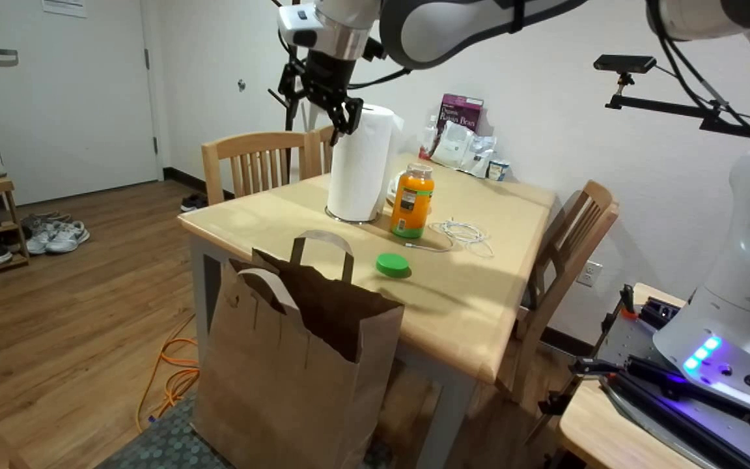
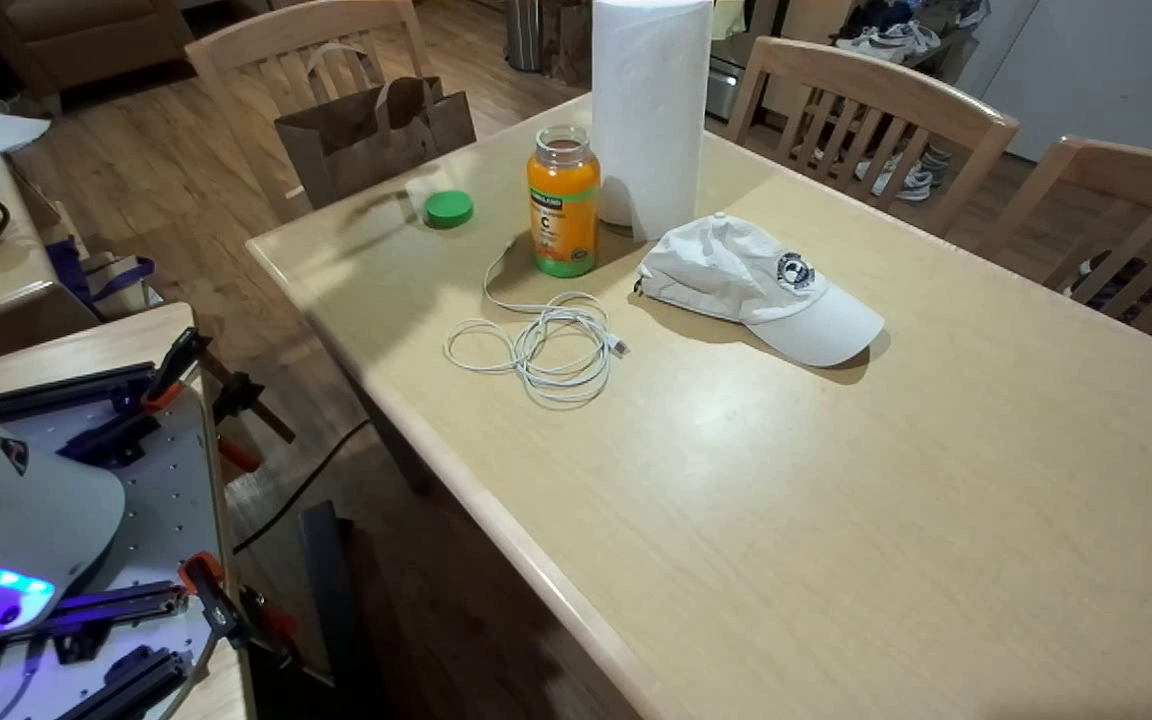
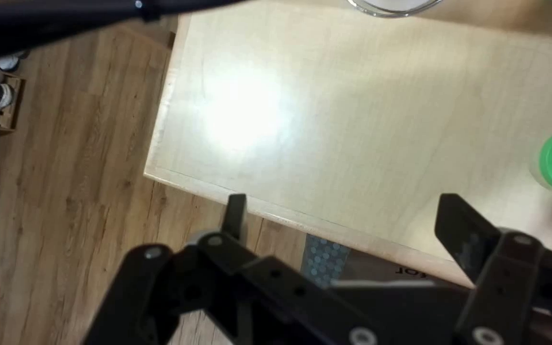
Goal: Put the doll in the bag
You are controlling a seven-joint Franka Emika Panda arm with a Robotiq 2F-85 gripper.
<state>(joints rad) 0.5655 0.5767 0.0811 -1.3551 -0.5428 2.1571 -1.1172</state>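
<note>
The doll does not show in any view; it is hidden or out of view. The bag [image 1: 290,378] is a large brown paper bag with loop handles, standing open-topped on a chair at the table's end. It also shows in an exterior view beyond the table corner [image 2: 376,140], and part of it, with dark lettering, shows below the table edge in the wrist view [image 3: 369,268]. My gripper [image 1: 313,117] is high above the table, beside the top of the paper towel roll. In the wrist view its fingers [image 3: 342,208] are wide apart with nothing between them.
The paper towel roll [image 1: 362,163] stands tall on the table [image 1: 479,312]. Near it are the orange bottle [image 2: 564,205], the green lid [image 2: 448,208], a coiled white cable [image 2: 551,350] and a white cap [image 2: 736,275]. Wooden chairs stand around the table. Packages lie by the wall.
</note>
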